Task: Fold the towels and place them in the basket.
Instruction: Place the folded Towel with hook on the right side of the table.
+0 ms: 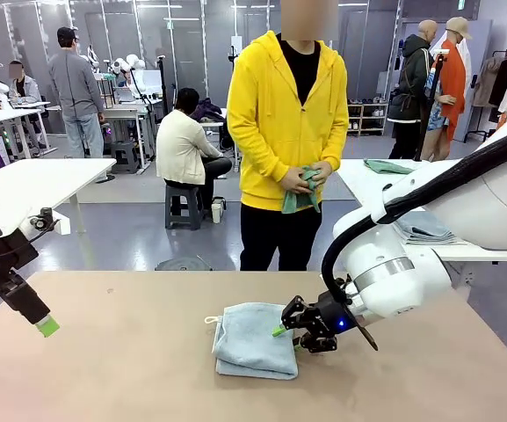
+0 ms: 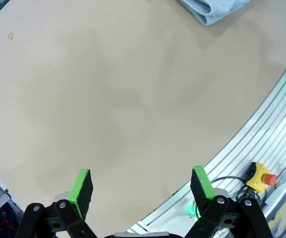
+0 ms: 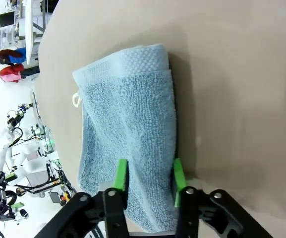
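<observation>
Pale blue folded towel (image 1: 255, 350) lay on bench (image 1: 104, 352), near edge pinched between closed pads of right hand (image 3: 149, 179); white loop tag (image 3: 76, 99) at far corner, too small to read. Left hand (image 2: 141, 174) open, towel well ahead.

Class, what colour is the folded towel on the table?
Pale blue. The towel shows best in the right wrist view.

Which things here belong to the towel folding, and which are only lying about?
Of the job:
pale blue towel, folded on the table, right gripper shut on its edge
green towel in the person's hands
another green towel on the white side table

Just lying about:
yellow stop button beside the table's edge
left gripper, open over bare table
</observation>
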Tool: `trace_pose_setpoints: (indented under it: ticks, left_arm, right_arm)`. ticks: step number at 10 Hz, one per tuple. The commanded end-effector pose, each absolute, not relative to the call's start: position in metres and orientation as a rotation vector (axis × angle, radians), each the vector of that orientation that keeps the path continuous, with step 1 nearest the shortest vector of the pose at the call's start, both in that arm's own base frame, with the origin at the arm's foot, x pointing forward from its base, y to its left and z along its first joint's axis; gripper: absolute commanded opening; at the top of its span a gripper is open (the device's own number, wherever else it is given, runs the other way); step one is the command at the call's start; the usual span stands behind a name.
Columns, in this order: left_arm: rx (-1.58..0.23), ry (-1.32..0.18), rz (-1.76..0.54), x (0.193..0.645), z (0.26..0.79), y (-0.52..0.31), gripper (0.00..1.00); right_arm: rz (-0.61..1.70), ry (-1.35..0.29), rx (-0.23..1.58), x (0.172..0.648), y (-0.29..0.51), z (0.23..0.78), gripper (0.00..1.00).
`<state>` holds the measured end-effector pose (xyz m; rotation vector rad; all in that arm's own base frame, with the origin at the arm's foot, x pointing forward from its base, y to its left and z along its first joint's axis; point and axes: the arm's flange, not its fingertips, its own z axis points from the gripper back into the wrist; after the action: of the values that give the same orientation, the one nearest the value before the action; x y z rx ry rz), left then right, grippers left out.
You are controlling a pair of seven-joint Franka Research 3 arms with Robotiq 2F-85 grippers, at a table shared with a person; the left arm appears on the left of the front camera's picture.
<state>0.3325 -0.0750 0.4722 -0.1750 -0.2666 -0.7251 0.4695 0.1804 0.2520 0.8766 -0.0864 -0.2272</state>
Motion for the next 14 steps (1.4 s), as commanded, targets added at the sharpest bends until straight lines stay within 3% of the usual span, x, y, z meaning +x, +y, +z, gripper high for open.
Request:
trace_pose_setpoints:
  ticks: [1,13,14]
  left_arm:
    - [-0.165,-0.273,-0.722,0.3345,0.4714,-0.0752,1.0]
    - [-0.165,-0.273,-0.722,0.3345,0.4714,-0.0752,1.0]
    - [-0.165,-0.273,-0.722,0.3345,0.4714,-0.0752,1.0]
  right_arm:
    - [-0.236,-0.116,0.876,0.4686,0.1882,0.2488,0.03]
    - [-0.221,-0.101,0.863,0.4692,0.185,0.2551,0.0]
    - [-0.221,-0.1,0.864,0.4691,0.1851,0.255,0.06]
